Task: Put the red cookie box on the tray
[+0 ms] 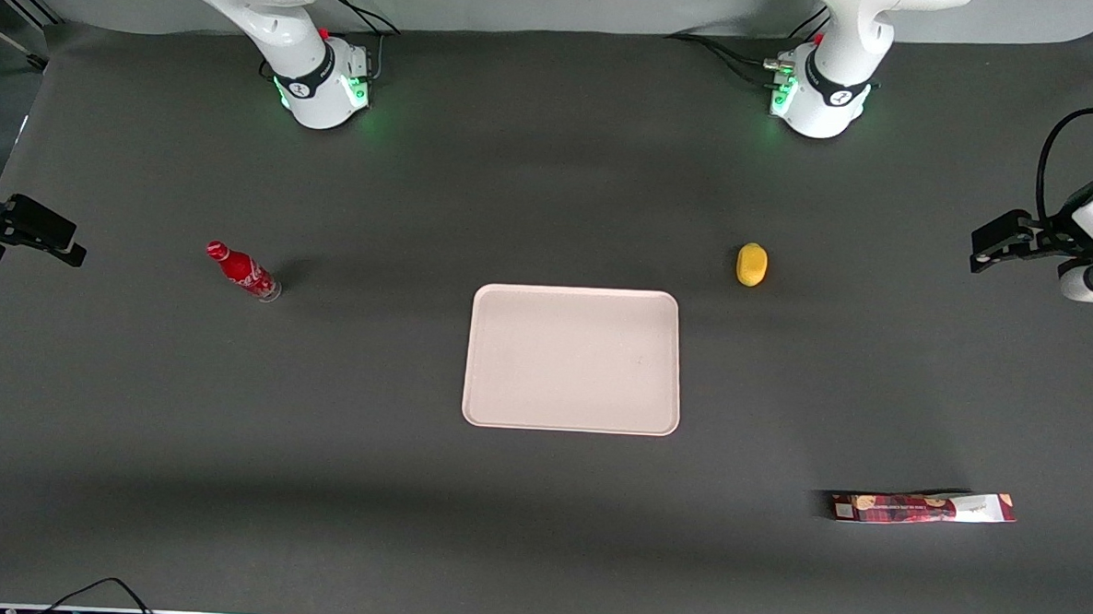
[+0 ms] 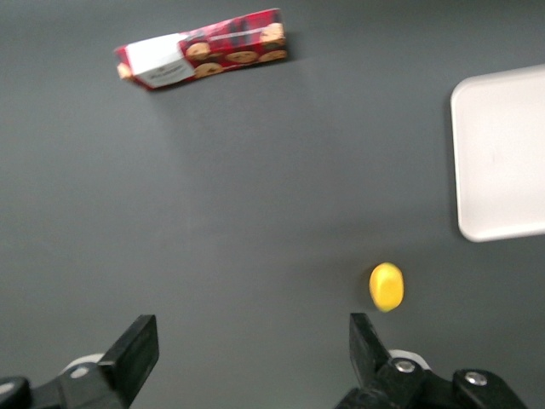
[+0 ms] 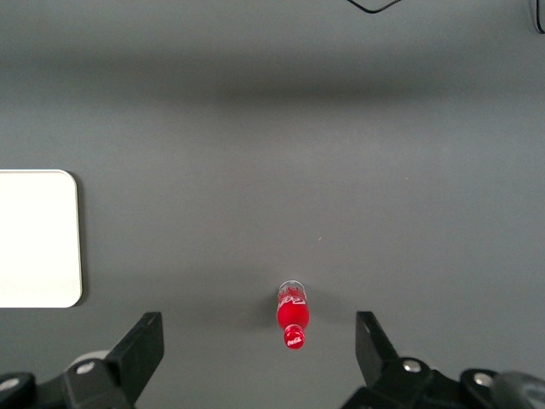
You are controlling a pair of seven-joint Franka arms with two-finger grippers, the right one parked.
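Note:
The red cookie box (image 1: 923, 507) (image 2: 204, 48) lies flat on the dark table, near the front camera and toward the working arm's end; it is a long plaid carton with one white end. The pale pink tray (image 1: 572, 359) (image 2: 502, 162) sits mid-table with nothing on it. My left gripper (image 1: 981, 248) (image 2: 253, 345) hovers above the table at the working arm's end, farther from the front camera than the box and well apart from it. It is open, with only bare table between its fingers.
A small yellow object (image 1: 751, 264) (image 2: 387, 286) lies beside the tray's corner, between the tray and the working arm's base. A small red bottle (image 1: 242, 271) (image 3: 292, 313) lies toward the parked arm's end.

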